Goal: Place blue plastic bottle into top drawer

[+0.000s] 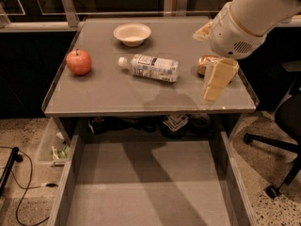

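Hovering near bottle (153, 68), jaws partly hide can (206, 65).

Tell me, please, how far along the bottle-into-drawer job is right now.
Done: the top drawer stands open. In hand: the gripper hangs over the right side of the table, apart from the blue plastic bottle, which lies on its side mid-table. Left: grasping the bottle and placing it in the drawer.

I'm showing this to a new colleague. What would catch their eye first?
The big white arm at upper right, with its gripper hanging over the table near the right front edge. Next come the blue plastic bottle lying on its side mid-table, and the top drawer pulled open below.
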`<action>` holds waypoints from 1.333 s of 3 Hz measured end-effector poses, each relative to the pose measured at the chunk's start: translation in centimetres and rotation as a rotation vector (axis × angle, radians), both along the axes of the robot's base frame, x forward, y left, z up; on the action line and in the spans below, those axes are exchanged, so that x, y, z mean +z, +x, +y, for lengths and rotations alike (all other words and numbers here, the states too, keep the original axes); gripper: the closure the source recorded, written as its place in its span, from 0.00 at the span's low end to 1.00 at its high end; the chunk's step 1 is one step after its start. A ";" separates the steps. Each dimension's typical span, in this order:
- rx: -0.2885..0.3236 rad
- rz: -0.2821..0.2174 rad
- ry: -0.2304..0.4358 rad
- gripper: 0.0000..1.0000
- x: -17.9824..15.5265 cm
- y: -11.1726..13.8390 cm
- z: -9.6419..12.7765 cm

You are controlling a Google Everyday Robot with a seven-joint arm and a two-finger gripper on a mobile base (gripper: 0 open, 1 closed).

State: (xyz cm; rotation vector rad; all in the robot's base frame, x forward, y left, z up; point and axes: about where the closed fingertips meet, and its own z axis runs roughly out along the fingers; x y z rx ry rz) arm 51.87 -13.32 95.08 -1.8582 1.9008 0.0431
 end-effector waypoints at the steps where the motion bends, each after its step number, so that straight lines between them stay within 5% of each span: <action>1: 0.035 -0.027 0.104 0.00 -1.9 3.1 2.2; 3: 0.091 -0.055 0.302 0.00 -3.2 10.9 6.5; 4: 0.085 -0.009 0.378 0.00 -4.3 13.0 8.0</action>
